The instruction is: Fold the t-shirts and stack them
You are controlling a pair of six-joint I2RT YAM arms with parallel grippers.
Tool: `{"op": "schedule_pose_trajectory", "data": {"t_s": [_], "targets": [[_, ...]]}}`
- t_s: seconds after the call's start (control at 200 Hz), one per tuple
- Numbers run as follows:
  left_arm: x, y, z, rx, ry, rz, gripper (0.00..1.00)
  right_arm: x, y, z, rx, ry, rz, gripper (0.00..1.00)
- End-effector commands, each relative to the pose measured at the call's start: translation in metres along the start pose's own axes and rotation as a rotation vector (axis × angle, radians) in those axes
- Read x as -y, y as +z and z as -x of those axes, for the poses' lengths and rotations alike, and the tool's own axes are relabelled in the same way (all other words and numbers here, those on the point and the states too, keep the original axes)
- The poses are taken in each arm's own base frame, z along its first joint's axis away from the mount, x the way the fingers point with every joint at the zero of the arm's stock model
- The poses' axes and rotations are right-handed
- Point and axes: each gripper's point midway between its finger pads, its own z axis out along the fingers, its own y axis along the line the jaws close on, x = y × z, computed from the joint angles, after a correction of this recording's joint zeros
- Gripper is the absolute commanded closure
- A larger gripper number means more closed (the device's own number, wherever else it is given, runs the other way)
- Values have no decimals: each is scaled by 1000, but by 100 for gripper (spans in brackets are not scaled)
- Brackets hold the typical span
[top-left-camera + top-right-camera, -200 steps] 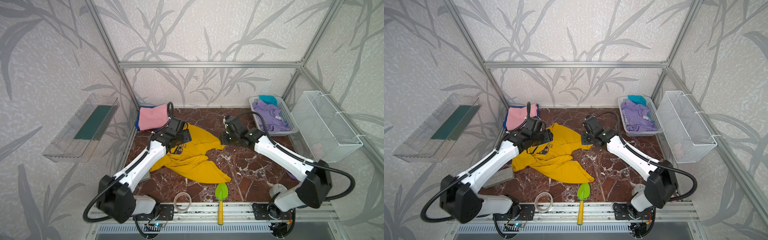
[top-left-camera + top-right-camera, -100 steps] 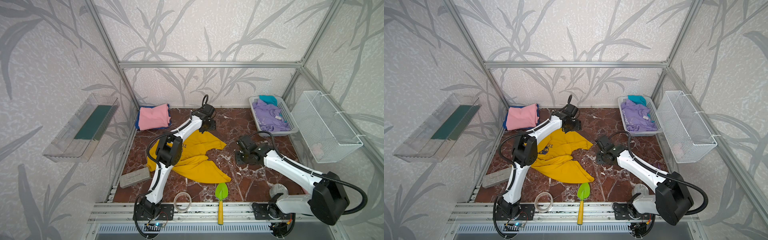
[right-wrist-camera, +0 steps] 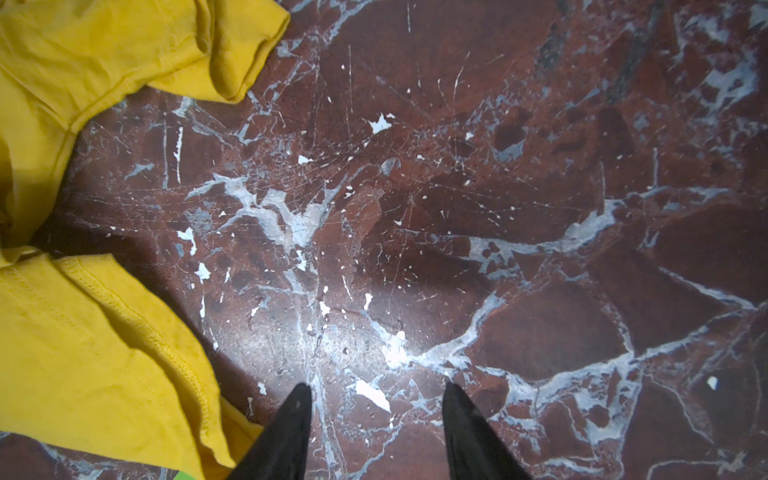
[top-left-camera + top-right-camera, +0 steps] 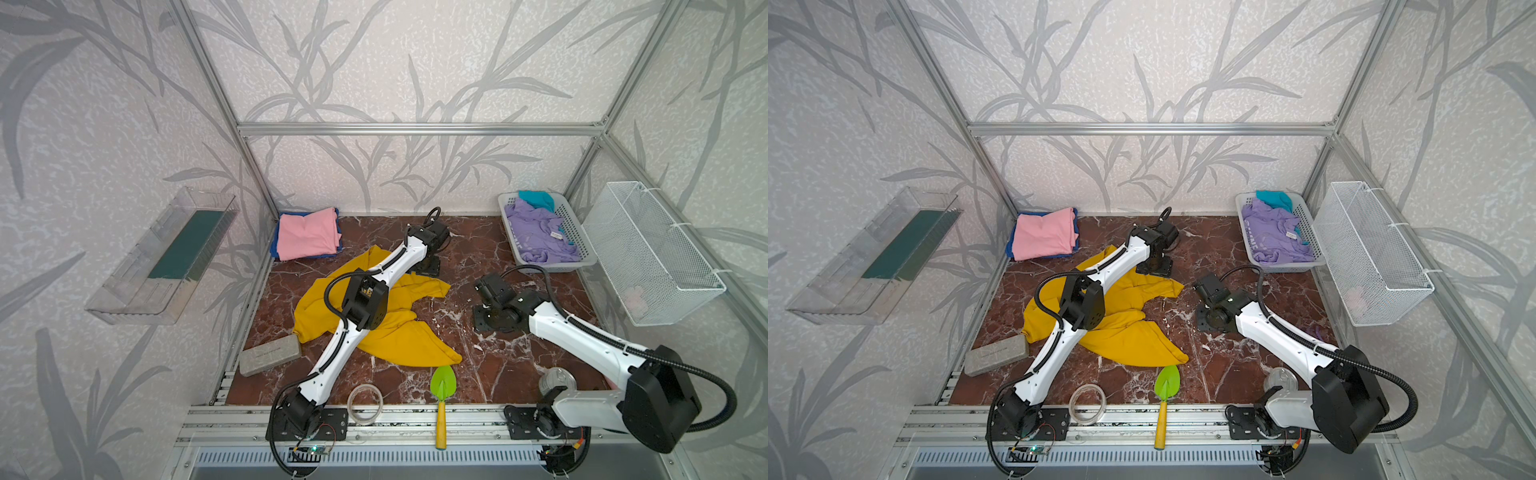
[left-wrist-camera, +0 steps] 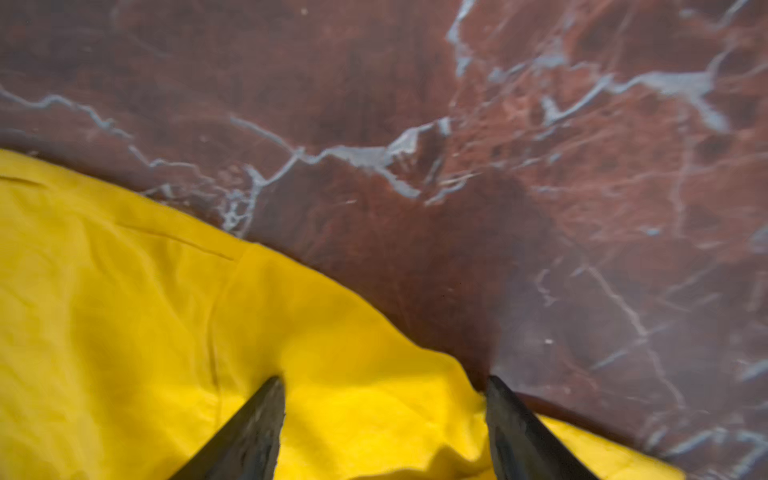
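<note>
Occlusion first: the left arm runs diagonally over the yellow t-shirt in both top views, so its chest is covered and its outline can't be read whole. The left wrist view is blurred, and I can't tell whether the fingertips touch cloth. In the top views both grippers are small dark shapes and the jaw gap is unreadable.

The yellow t-shirt is crumpled and unfolded at the centre of the marble floor. One sleeve points right, and a broad flap reaches toward lower centre of frame, near the green trowel. The pink t-shirt lies folded flat on a blue t-shirt at the floor's upper left corner. The lavender t-shirt and teal t-shirt are bunched in the white basket at upper right.

Left gripper: jaws spread wide, straddling the yellow shirt's edge at its upper end, nothing pinched. Right gripper: jaws partly spread over bare marble just right of the shirt, empty.
</note>
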Motion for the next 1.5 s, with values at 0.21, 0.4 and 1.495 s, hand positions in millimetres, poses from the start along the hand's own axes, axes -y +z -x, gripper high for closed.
{"op": "schedule_pose_trajectory", "data": {"t_s": [0.21,0.4,1.495], "targets": [[-25,28,-20,-135,-10,33,100,0,-8,-6,6,33,42,46],[-65,-56,38,58,-120,-29,100,-49,4,-10,-28,-13,252,48],[-189,-475,24,887,-310,-254,100,-116,-62,168,481,-183,303,39]]}}
